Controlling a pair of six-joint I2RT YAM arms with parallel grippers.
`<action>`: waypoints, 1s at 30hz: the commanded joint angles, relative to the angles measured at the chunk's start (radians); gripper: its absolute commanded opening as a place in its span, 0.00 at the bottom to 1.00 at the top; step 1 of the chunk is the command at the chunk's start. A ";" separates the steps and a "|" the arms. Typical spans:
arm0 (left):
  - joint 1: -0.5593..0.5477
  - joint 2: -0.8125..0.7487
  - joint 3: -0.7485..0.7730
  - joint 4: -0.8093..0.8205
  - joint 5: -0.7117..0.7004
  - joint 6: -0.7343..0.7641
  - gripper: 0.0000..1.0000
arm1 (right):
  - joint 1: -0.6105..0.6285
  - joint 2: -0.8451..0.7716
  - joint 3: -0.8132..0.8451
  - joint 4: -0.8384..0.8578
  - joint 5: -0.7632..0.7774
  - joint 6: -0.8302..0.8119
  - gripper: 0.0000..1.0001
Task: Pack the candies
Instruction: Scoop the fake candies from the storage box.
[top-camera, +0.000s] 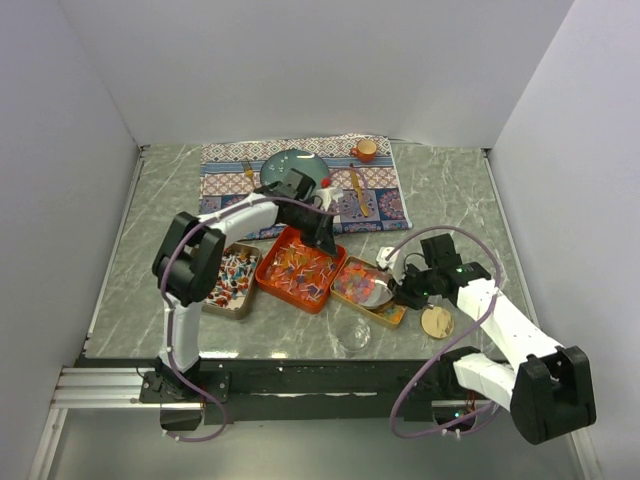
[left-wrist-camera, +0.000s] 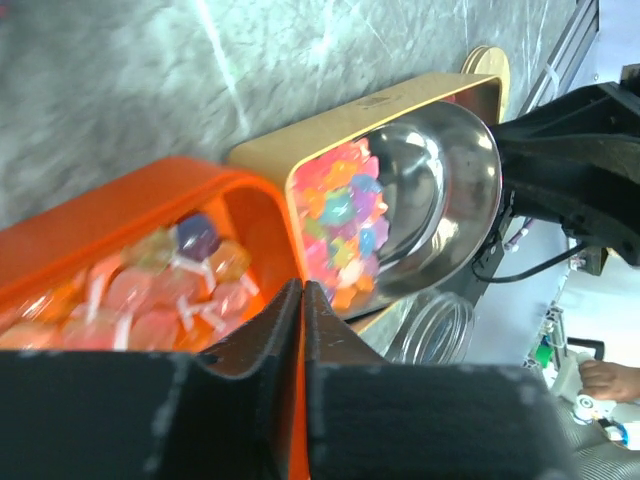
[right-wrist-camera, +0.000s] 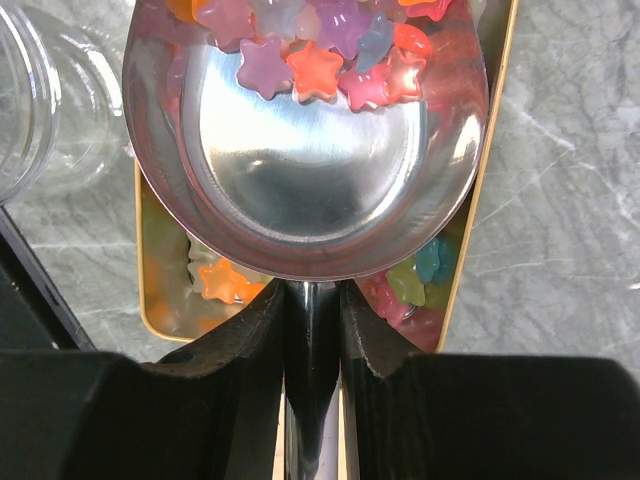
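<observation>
Pastel star candies (right-wrist-camera: 315, 65) lie at the front of a silver scoop (right-wrist-camera: 300, 160), and my right gripper (right-wrist-camera: 312, 295) is shut on the scoop's handle. The scoop hangs low over a gold tray (top-camera: 392, 318) filled with more star candies (left-wrist-camera: 345, 215). My left gripper (left-wrist-camera: 302, 287) is shut on the far right rim of the orange tray (top-camera: 272, 258), which holds wrapped orange-red candies (left-wrist-camera: 150, 300). A third tray (top-camera: 243, 310) at the left holds red-white-blue candies (top-camera: 230, 278). In the top view the left gripper (top-camera: 325, 238) is at the orange tray's far right edge, and the right gripper (top-camera: 402, 292) is beside the gold tray.
A clear glass jar (top-camera: 353, 335) stands open in front of the gold tray, with its wooden lid (top-camera: 436, 322) lying to the right. A patterned placemat (top-camera: 225, 175) at the back carries a teal plate (top-camera: 290, 165), an orange cup (top-camera: 366, 150) and cutlery.
</observation>
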 joint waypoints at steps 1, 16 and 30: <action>-0.039 0.052 0.066 0.069 0.016 -0.073 0.06 | -0.006 0.014 0.065 0.088 0.006 -0.001 0.00; -0.074 0.153 0.115 0.074 -0.016 -0.145 0.01 | -0.009 -0.081 -0.034 0.262 -0.049 0.071 0.00; -0.078 0.188 0.132 0.062 -0.071 -0.136 0.01 | -0.002 -0.218 -0.153 0.271 -0.019 -0.115 0.00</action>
